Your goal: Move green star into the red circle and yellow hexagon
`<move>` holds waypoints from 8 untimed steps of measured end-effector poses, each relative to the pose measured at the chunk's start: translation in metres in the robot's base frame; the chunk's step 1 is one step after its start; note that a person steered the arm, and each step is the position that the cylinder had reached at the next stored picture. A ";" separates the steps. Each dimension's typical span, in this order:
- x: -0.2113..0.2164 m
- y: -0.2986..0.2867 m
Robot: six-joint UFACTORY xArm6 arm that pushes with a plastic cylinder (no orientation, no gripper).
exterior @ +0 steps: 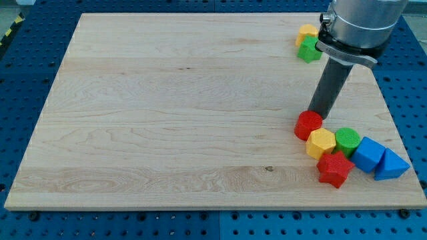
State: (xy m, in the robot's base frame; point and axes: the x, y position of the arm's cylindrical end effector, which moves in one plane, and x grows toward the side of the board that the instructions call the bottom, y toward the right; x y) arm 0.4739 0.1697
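The green star [309,51] lies near the view's top right corner of the board, touching a yellow block [307,33] just above it. The red circle [308,125] lies at the lower right, with the yellow hexagon [321,143] touching it on its lower right. My tip [317,113] stands at the red circle's upper right edge, touching it or nearly so. The tip is well below the green star.
A green circle [347,141], a red star [334,169], a blue block [367,153] and a blue triangle [391,165] cluster by the yellow hexagon. The wooden board [167,120] ends close to this cluster on the right and at the bottom.
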 end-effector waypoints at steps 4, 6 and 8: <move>-0.146 -0.040; -0.242 -0.031; -0.233 0.006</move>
State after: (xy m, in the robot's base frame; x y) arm 0.2409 0.1759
